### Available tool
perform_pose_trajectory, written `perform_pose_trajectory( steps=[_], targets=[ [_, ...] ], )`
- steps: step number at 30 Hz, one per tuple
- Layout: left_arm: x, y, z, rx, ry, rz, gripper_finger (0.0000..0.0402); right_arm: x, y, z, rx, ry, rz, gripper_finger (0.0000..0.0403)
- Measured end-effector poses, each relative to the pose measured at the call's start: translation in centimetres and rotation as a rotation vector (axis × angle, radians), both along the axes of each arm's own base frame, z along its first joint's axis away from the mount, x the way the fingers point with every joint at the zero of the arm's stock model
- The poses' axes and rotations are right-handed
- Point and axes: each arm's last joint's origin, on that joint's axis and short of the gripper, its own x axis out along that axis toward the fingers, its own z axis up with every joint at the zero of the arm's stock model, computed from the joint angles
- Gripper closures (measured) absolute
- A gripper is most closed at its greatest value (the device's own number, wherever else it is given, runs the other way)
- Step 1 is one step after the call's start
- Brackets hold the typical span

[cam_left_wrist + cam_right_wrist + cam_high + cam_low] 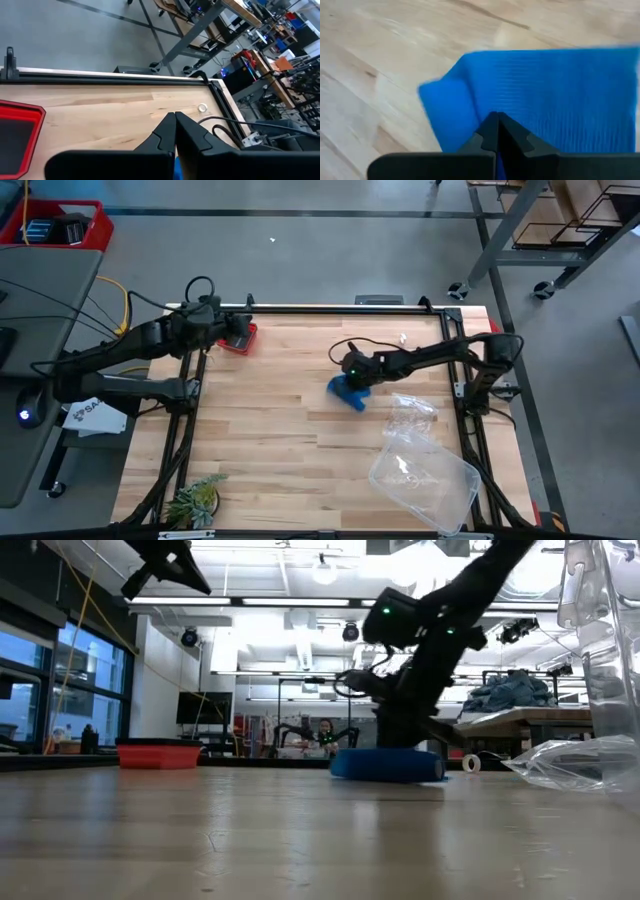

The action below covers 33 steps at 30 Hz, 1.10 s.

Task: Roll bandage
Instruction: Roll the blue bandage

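Right tool (closed) apparently presses bandage.

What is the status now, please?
Right gripper shut, down on the bandage. Left gripper shut, raised near red tray. Plastic bag lies aside.

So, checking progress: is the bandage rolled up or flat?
Mostly flat: the bandage lies spread on the table, one end folded over, under the shut right claw.
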Motion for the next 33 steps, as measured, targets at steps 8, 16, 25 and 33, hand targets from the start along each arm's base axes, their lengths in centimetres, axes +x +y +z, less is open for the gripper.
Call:
perform_pose_trajectory(
  steps=[8, 16, 25, 33],
  targets=[
    [0.0, 0.0, 0.0, 0.000, 0.001, -0.001, 0.0401, 1.2, -1.0, 1.4, -0.057, 0.015, 0.026, 0.0403],
    [0.5, 0.1, -0.3, -0.013, 0.018, -0.015, 0.0401, -0.5, -2.8, 1.3, -0.046, 0.181, 0.146, 0.0403],
    [4.0, -0.6, -2.5, -0.108, 0.096, -0.091, 0.0401, -2.4, -0.3, 2.1, -0.028, 0.348, 0.371, 0.0403],
    [7.9, -1.4, -5.3, -0.186, 0.180, -0.177, 0.0401, -2.0, 1.4, 1.4, -0.099, 0.401, 0.341, 0.0403]
  ],
)
